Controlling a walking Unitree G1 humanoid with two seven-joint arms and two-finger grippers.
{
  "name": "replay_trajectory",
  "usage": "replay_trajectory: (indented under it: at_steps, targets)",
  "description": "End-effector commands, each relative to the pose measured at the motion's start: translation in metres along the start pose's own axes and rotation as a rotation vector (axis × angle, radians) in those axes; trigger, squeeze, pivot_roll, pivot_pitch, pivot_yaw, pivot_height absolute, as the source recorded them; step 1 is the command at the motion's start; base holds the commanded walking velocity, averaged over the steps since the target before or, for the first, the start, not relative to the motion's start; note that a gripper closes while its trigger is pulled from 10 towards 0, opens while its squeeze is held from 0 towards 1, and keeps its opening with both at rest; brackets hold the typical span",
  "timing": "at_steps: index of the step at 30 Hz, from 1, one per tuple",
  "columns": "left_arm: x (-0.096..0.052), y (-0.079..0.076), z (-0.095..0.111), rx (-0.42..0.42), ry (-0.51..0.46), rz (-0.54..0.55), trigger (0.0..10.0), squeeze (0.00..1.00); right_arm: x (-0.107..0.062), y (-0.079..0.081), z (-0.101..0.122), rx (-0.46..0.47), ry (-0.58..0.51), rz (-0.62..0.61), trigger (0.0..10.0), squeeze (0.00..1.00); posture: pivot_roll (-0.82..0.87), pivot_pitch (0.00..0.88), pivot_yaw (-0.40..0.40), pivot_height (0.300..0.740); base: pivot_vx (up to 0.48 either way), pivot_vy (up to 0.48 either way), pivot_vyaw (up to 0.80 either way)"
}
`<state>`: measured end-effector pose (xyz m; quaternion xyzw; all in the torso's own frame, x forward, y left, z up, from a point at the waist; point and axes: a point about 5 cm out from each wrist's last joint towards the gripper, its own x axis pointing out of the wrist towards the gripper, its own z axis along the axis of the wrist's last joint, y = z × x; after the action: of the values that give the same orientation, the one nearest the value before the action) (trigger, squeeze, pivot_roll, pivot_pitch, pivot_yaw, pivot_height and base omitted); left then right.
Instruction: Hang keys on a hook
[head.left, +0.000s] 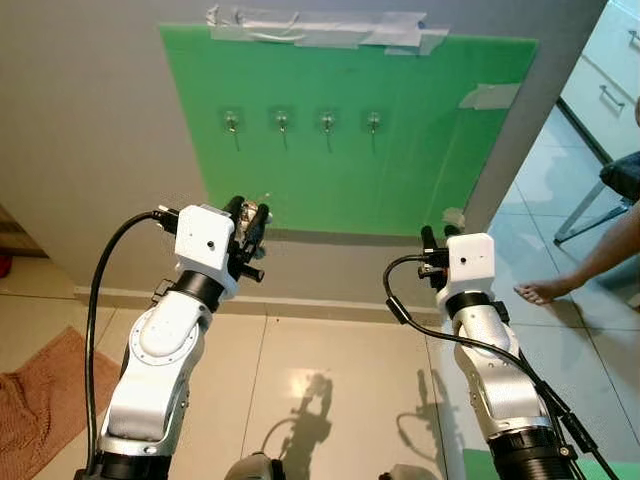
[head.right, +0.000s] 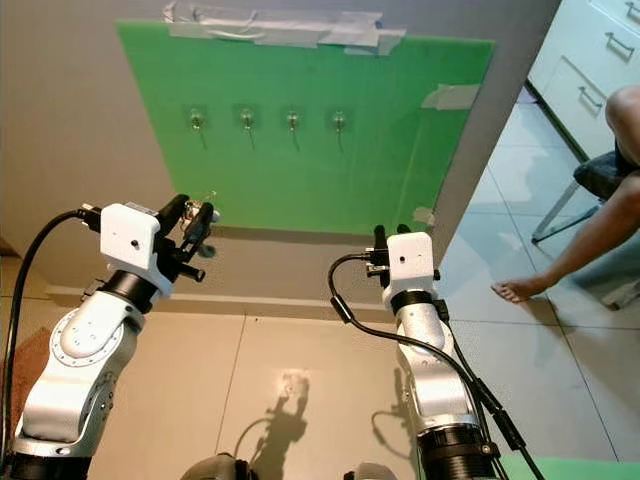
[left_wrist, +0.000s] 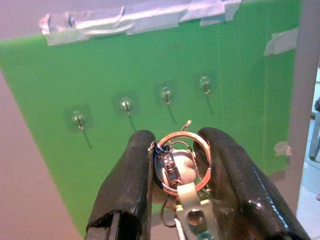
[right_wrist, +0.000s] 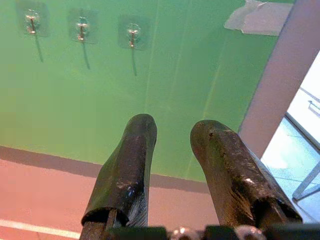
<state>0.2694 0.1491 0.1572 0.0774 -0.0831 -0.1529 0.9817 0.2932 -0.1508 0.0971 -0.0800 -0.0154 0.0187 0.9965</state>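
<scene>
A green board (head.left: 400, 150) is taped to the grey wall, with a row of several small metal hooks (head.left: 282, 121) across its upper part. My left gripper (head.left: 250, 225) is raised below the leftmost hooks, just off the board's lower edge, and is shut on a bunch of keys (head.left: 262, 212). In the left wrist view the copper key ring (left_wrist: 182, 160) stands upright between the black fingers (left_wrist: 132, 180), facing the hooks (left_wrist: 166, 93). My right gripper (head.left: 437, 236) is held up near the board's lower right corner, open and empty (right_wrist: 172, 122).
A person's bare foot (head.left: 545, 290) and leg reach in over the tiled floor at the right, beside a chair leg (head.left: 585, 215) and white cabinets (head.left: 610, 70). A reddish mat (head.left: 30, 400) lies on the floor at the lower left.
</scene>
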Motion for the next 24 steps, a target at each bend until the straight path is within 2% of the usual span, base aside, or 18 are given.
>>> replay_trajectory:
  at_steps: [1, 6, 10, 19, 24]
  targets:
    - [0.0013, 0.0013, -0.0008, -0.016, 0.002, 0.004, 0.0, 0.0, -0.0015, -0.0006, -0.0016, 0.01, 0.003, -0.003, 10.0, 0.0, -0.1, 0.062, 0.042, 0.715, 0.0, 0.0, 0.0]
    - [0.0022, 0.0014, -0.0036, -0.053, 0.019, 0.021, 0.0, 0.0, -0.0016, -0.0034, -0.002, 0.008, 0.008, -0.002, 10.0, 0.0, -0.1, 0.067, 0.033, 0.715, 0.0, 0.384, 0.0]
    - [0.0023, 0.0016, -0.0039, -0.043, 0.018, 0.029, 0.0, 0.0, 0.0002, -0.0016, -0.0009, 0.008, 0.008, 0.007, 10.0, 0.0, -0.09, 0.071, 0.029, 0.715, 0.0, 0.446, 0.0]
    - [0.0013, 0.0013, -0.003, -0.033, 0.013, 0.029, 0.0, 0.0, 0.0007, -0.0007, 0.0012, 0.005, -0.004, 0.013, 10.0, 0.0, -0.09, 0.074, 0.025, 0.715, 0.0, 0.0, 0.0]
    - [0.0019, -0.0005, -0.0014, -0.015, 0.004, 0.014, 0.0, 0.0, 0.0005, -0.0011, 0.0019, 0.01, -0.011, 0.014, 10.0, 0.0, -0.09, 0.074, 0.025, 0.74, 0.0, 0.0, 0.0]
